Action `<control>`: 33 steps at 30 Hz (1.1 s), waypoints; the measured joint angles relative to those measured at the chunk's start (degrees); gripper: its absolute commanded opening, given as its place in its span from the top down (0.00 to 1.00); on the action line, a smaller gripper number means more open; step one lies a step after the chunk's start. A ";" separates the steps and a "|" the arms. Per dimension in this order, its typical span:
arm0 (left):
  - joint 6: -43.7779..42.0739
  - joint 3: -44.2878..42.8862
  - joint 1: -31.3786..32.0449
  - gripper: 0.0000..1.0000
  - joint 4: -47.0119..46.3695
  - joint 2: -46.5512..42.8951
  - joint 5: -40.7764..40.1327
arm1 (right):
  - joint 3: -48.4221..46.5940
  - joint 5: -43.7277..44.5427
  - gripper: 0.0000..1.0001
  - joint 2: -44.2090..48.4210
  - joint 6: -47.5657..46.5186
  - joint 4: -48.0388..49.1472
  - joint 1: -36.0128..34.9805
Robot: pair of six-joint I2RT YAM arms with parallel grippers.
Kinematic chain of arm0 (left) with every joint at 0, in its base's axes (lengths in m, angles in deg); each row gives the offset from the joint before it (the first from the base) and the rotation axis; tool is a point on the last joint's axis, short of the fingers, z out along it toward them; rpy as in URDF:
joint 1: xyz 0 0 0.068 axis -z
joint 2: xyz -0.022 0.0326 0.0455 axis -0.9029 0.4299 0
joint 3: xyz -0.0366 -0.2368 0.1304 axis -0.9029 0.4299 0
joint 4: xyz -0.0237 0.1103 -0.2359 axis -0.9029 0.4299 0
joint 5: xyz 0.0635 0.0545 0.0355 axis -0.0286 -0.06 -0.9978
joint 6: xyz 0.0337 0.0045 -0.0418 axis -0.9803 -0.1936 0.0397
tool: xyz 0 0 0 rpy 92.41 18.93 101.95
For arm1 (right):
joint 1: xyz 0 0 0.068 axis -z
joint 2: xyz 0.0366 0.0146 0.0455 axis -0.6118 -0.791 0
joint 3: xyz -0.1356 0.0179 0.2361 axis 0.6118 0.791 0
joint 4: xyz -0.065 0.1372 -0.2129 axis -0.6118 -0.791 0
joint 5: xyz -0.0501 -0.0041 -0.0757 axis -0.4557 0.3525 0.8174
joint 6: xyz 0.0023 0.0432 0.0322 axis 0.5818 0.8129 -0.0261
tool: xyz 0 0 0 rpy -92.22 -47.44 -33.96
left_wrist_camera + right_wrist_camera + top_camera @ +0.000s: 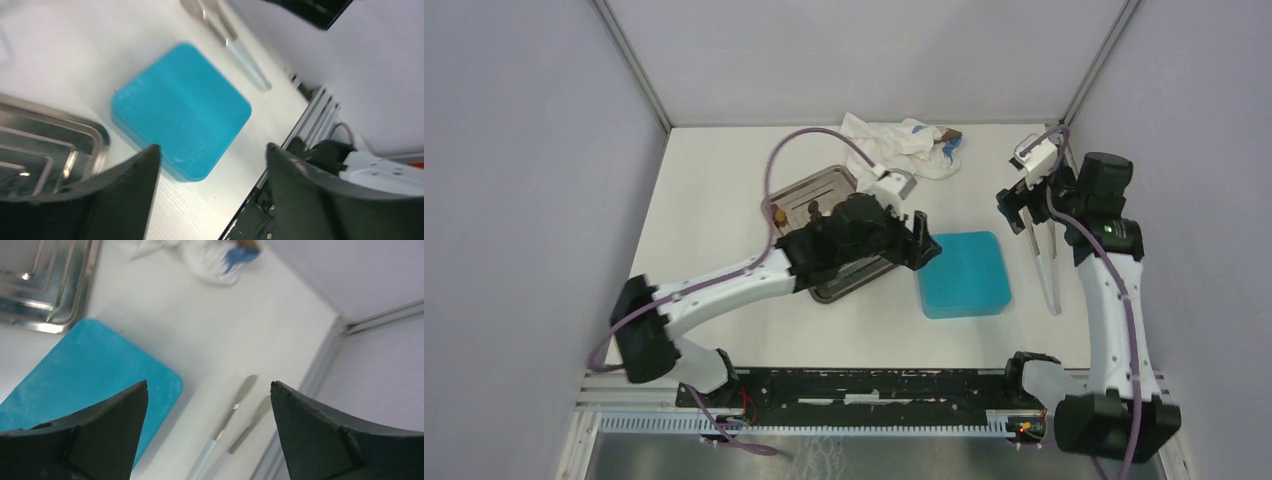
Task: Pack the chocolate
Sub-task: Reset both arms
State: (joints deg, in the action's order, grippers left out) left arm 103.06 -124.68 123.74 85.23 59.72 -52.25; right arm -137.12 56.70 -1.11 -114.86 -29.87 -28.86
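Small brown chocolate pieces [778,213] lie on the metal tray [796,190] at the centre left, partly hidden by my left arm. Another brown piece [948,134] rests on the white cloth [902,143] at the back. The teal square box [964,273] lies closed right of the tray. My left gripper [923,241] is open and empty, hovering over the box's left edge; the box [182,107] and a tray corner [50,140] show in its wrist view. My right gripper [1012,206] is open and empty above the tongs [1044,262], right of the box [85,365].
The metal tongs [235,412] lie near the right wall. The cloth with blue marks [215,257] and the tray [45,285] show in the right wrist view. Grey walls enclose three sides. A black rail [874,385] runs along the near edge.
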 measured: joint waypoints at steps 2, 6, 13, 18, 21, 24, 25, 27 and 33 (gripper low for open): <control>-1.79 2.49 -0.17 0.00 -0.39 -9.01 -3.17 | -1.75 1.62 0.02 6.12 3.39 2.67 0.00; -3.82 3.78 -2.91 0.00 0.39 -23.85 -7.19 | -5.81 3.39 0.02 12.94 9.46 4.76 0.00; -6.05 -0.83 -5.99 0.00 11.80 -32.02 -10.32 | -8.11 3.89 0.02 18.99 22.43 7.39 0.00; -6.32 -0.13 -5.99 0.00 16.70 -37.46 -11.69 | -8.48 5.95 0.02 23.08 28.37 8.72 0.00; -6.29 2.10 -5.99 0.00 16.65 -41.88 -11.61 | -8.66 5.70 0.02 24.70 30.25 9.70 0.00; -6.27 3.34 -5.99 0.00 16.90 -44.50 -11.58 | -8.63 5.49 0.02 25.20 31.36 10.14 0.00; -6.25 3.39 -5.99 0.00 17.05 -45.07 -11.52 | -8.63 5.44 0.02 25.20 31.58 10.38 0.00; -6.23 3.43 -5.99 0.00 17.07 -45.46 -11.47 | -8.50 5.29 0.02 25.20 31.93 10.75 0.00; -6.23 4.11 -5.99 0.00 17.99 -45.44 -11.26 | -6.47 4.52 0.02 25.68 32.04 11.61 0.00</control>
State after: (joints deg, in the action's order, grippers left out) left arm 96.83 -120.57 117.75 103.22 14.28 -63.50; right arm -143.59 61.22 24.58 -82.81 -18.26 -28.86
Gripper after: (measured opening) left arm 0.996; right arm 0.979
